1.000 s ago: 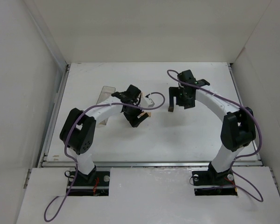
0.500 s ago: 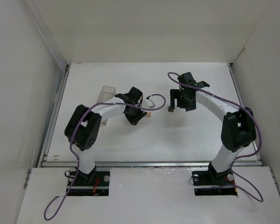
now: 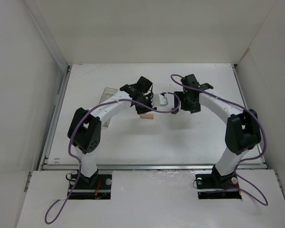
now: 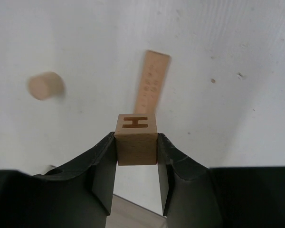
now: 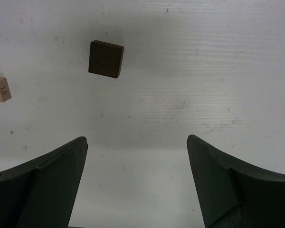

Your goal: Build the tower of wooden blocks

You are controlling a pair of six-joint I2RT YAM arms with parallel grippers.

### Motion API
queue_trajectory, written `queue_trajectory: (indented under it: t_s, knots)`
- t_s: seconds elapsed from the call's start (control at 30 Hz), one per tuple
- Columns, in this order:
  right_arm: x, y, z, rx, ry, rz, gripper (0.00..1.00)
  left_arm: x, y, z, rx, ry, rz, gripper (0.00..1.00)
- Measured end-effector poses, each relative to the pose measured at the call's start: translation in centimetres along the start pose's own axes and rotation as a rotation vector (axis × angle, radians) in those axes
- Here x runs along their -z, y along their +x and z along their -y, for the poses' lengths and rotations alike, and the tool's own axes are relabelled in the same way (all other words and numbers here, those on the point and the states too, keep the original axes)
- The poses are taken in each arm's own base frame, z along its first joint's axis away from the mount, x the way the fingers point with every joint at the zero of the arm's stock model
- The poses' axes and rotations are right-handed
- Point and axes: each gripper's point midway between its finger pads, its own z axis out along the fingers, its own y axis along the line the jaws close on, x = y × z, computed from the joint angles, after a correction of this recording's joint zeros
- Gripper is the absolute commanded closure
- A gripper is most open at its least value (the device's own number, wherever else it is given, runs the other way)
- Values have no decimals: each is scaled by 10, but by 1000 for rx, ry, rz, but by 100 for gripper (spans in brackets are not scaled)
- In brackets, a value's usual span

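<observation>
My left gripper is shut on a pale wooden cube marked "H" and holds it above the table. Beyond it a pale tan oblong block lies flat; it also shows in the top view. A short round wooden peg lies to the left. My right gripper is open and empty above the table. A dark brown cube lies ahead of it, to the left. The tan block's end shows at the left edge. In the top view the left gripper and right gripper are near each other.
A clear plastic box stands left of the left gripper; its edge shows under the jaws. White walls enclose the table on the left, back and right. Purple cables loop from both wrists.
My left gripper has moved away from the near edge and to the right, uncovering more of the tan oblong block. The right gripper has shifted only slightly.
</observation>
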Motion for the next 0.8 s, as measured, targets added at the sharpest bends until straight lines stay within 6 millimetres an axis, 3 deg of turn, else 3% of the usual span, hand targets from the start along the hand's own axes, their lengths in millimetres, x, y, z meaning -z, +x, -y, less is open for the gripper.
queue_trajectory:
  t_s: [0.1, 0.2, 0.4, 0.53, 0.8]
  knots:
    - [0, -1, 3, 1, 13, 5, 9, 7, -26, -22, -106, -29, 48, 100]
    - [1, -2, 6, -3, 21, 10, 9, -2, -37, -32, -157, -16, 58, 100]
    - [7, -4, 13, -18, 26, 28, 9, -35, -13, -8, -168, 133, -16, 100]
    - [7, -4, 15, -22, 29, 29, 9, -41, -5, -2, -162, 176, -52, 100]
    - [7, -4, 15, -22, 29, 29, 9, -40, -11, -6, -156, 168, -46, 100]
